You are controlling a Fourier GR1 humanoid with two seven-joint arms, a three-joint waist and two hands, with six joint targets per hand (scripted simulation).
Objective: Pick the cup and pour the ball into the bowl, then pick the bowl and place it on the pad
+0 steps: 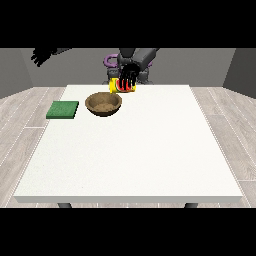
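Front view: cup [117, 86] in hand [128, 75]

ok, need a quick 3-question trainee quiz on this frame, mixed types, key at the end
1. True or false: the cup stands upright on the table, untouched.
2. Multiple choice: the green pad lies where relative to the bowl? A) at the view's right of it B) at the view's left of it C) under it
3. Short answer: which hand holds the cup, and where is the other one?

Key
1. False: it is held above the table, tipped sideways over the bowl's far rim.
2. B
3. The hand at the view's centre has its fingers curled round the cup; the hand at the view's left is raised off to the side, beyond the table's edge, holding nothing.
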